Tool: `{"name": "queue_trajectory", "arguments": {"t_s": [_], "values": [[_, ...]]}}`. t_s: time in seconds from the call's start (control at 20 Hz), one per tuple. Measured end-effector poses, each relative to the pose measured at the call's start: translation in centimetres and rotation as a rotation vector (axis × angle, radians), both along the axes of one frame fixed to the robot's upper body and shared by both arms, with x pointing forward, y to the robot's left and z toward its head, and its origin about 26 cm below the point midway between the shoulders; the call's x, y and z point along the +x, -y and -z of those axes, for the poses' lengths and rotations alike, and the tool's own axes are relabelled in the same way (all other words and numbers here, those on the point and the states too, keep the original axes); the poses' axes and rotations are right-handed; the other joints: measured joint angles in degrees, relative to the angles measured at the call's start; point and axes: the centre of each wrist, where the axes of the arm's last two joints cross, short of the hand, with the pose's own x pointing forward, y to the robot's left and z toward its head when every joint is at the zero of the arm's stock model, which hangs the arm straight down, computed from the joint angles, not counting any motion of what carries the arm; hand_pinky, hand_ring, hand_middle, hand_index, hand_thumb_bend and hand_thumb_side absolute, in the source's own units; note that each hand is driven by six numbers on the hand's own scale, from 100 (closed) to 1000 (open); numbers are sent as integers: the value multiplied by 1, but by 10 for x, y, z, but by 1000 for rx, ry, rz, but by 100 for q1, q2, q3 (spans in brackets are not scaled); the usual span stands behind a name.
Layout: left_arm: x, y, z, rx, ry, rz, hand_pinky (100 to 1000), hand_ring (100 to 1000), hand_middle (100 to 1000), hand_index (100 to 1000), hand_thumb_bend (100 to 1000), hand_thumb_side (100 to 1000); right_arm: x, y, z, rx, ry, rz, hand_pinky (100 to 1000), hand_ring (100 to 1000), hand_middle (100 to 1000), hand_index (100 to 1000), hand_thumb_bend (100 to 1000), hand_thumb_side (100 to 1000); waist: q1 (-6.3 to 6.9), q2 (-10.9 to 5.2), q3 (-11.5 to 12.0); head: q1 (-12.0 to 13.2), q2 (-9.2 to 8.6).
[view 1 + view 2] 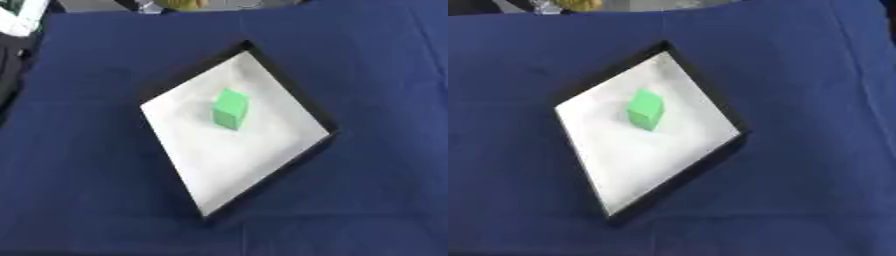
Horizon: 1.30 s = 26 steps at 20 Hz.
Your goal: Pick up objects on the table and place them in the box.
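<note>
The counter (draped in dark blue cloth) is seen nearest; on it the black-rimmed box is set cornerwise, the green block lying inside on its white floor. Only part of the left hand is seen, at the top edge, so finger state cannot be told.

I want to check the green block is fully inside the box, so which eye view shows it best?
The left eye view: the green block stands nearer the picture's middle, with the box's white floor showing on all sides of it inside the box. The right eye view shows the same block whole, only shifted left.
</note>
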Motion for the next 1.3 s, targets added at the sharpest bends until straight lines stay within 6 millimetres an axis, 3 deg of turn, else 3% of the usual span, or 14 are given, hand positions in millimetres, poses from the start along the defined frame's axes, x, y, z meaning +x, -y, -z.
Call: {"name": "queue_trajectory", "arguments": {"t_s": [0.1,0.3,0.75,0.85,0.95,1.1,1.15,1.3], "values": [[4,11,10,28,0,5,648,618,567,578,474,100,0,2,-4,1,11,6,1000,994,986,885,100,470,0,0,-8,13,0],[10,32,23,71,21,15,646,618,568,579,449,100,0,2,-6,7,20,10,1000,994,986,885,100,470,0,0,-66,63,0],[26,53,63,186,-94,23,679,646,596,613,268,100,1,1,-9,4,26,6,1000,993,986,885,100,470,1,0,-189,148,0],[30,51,73,193,-143,-1,711,672,620,637,214,100,1,1,-9,3,24,5,1000,994,986,885,100,470,2,0,-196,158,0],[34,50,80,193,-195,-21,746,707,655,662,236,100,2,1,-9,0,21,6,1000,994,986,885,100,470,2,0,-207,168,0],[37,48,84,185,-249,-42,838,808,760,811,268,100,2,1,-8,-1,18,6,1000,993,986,885,100,470,3,0,-209,170,0],[37,48,84,182,-261,-48,849,821,770,822,268,137,2,1,-8,-1,17,6,1000,993,986,885,100,470,3,0,-211,170,0],[38,46,84,174,-290,-62,904,884,840,896,282,447,2,1,-8,-4,16,3,1000,993,986,885,100,470,3,0,-218,167,0]]}}
